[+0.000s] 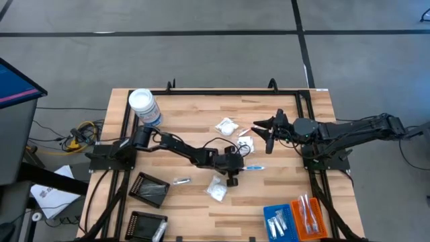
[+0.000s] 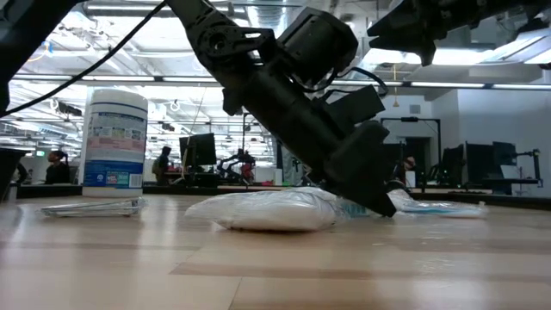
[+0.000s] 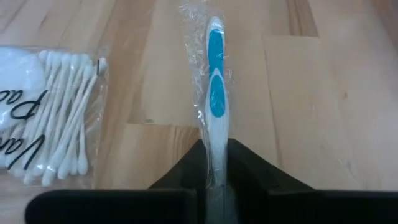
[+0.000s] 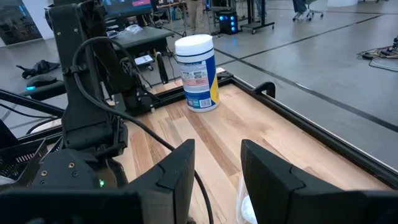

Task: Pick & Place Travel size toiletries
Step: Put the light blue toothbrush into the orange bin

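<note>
The left gripper (image 3: pixel 214 180) has its fingers clenched on the blue toothbrush (image 3: pixel 214 93) lying on the tabletop (image 3: pixel 323 93); lifting it toward the right gripper looks next, while that gripper (image 4: pixel 214 168) waits with fingers parted, empty.

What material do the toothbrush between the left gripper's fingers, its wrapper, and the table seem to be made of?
The toothbrush looks like glossy white plastic with blue inlays, perhaps rubbery grip pads. Its wrapper seems to be thin clear plastic film: it crinkles and catches the light. The table appears to be pale wood planks with a smooth finish: grain lines and board joints show. The left gripper is shut on the toothbrush.
</note>
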